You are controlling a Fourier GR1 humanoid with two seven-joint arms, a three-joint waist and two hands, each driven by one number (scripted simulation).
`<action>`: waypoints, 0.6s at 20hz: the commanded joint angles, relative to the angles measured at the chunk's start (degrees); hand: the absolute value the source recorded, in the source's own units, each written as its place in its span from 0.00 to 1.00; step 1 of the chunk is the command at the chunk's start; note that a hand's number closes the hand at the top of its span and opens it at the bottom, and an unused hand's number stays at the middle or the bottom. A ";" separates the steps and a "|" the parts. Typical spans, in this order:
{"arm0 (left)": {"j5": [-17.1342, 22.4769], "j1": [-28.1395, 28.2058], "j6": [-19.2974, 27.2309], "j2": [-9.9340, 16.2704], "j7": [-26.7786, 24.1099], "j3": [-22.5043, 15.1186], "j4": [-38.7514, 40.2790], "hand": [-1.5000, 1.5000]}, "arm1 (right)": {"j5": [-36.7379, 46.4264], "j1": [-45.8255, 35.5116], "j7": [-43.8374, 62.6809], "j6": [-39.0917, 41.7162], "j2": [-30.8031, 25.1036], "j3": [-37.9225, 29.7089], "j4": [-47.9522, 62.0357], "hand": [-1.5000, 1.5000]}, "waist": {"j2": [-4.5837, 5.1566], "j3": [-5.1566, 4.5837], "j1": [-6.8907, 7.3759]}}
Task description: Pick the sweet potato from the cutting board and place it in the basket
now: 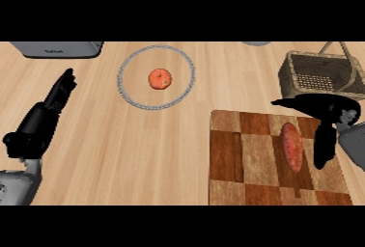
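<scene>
One sweet potato (291,146) lies ungrasped on the cutting board (242,159); right hand (324,116) hovers beside it, fingers spread: reaching step, closing round it comes next, then basket (299,79); left hand (43,120) rests open

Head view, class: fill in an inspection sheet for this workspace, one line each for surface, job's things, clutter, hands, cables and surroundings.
Surface: light wooden counter, bare in the middle.
Job's things: long reddish sweet potato lies on the checkered brown wooden cutting board, at lower right; woven wicker basket with a handle stands beyond the board, at upper right.
Clutter: round orange-red fruit on a clear glass plate; grey toaster-like appliance at top left.
Hands: right hand open above the sweet potato, fingers beside it, not curled round it; left hand open, resting at left.
Cables: nothing seen.
Surroundings: a grey object cut off at the top edge.
</scene>
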 commanded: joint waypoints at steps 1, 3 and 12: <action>-1.93 1.69 0.25 -1.76 0.93 -0.09 -2.45 0.50 | 7.60 4.22 -9.61 -3.63 -0.83 -0.38 2.61 0.00 | 0.02 0.01 0.07; -2.76 0.16 -1.54 -1.30 -1.54 2.23 0.80 0.50 | 6.89 3.23 -4.27 -1.85 3.47 -2.50 -0.21 0.00 | -0.01 -0.03 -0.16; -3.36 -1.20 -3.94 -3.59 2.33 4.73 -0.25 0.50 | 14.98 8.43 -8.95 -5.18 7.33 -4.86 1.07 0.00 | -0.05 -0.03 -0.33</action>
